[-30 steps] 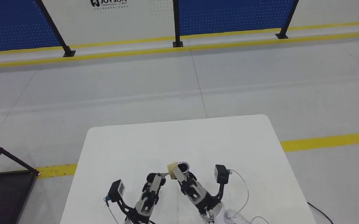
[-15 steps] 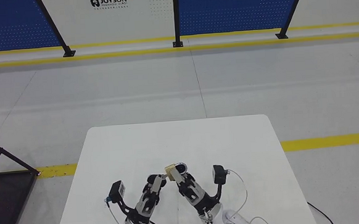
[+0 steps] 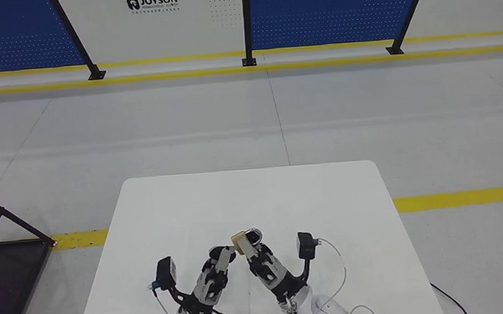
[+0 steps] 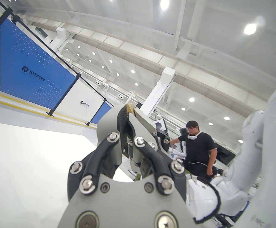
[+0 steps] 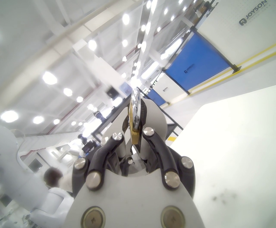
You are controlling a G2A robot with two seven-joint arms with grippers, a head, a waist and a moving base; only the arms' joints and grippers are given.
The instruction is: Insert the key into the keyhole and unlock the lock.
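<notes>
The right gripper [image 5: 138,110] has pale plastic fingers, black linkage bars and steel screws. Its fingers are clamped on the lock [image 5: 135,119], which is seen edge-on. The flat brass body sits between the fingers and the curved chrome shackle projects at the side toward the wrist camera, with the long axis across the fingers.

The left gripper [image 4: 129,110] has grey fingers with ribbed black pads, pinched on the brass key [image 4: 130,107] at the fingertips. The key's thin blade points outward beyond them.

Both arms sit low over the white table [image 3: 323,196], with their fingertips angled toward each other.
</notes>
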